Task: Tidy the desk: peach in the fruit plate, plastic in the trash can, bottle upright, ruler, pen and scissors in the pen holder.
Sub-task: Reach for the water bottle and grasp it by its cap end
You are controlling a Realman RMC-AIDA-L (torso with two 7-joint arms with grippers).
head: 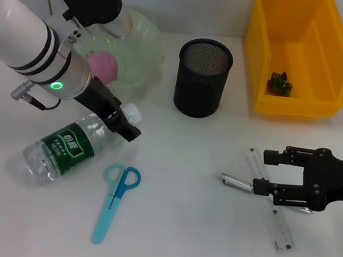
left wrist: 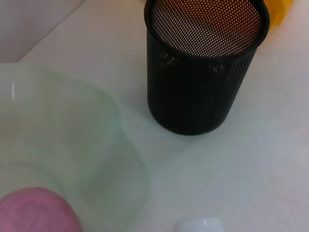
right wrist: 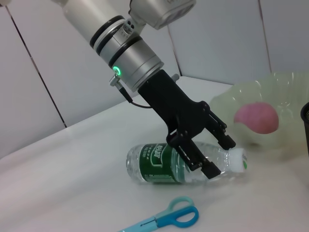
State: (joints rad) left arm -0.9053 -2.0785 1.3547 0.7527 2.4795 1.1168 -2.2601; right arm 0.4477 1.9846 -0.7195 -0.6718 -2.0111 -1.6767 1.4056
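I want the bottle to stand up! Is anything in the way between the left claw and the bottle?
Nothing visible is. The left claw is open right at the bottle, its fingers either side of the neck near the white cap. The bottle lies on its side, with the scissors lying apart from it, nearer the robot.

The head view looks steeply down on the whole tabletop [head: 193,236] from above. The left wrist view sits low and close, facing the mesh pen holder [left wrist: 203,67] and fruit plate [left wrist: 72,145]. The right wrist view looks sideways across the tabletop, sharing the bottle [right wrist: 183,162] and scissors [right wrist: 169,217] with the head view.
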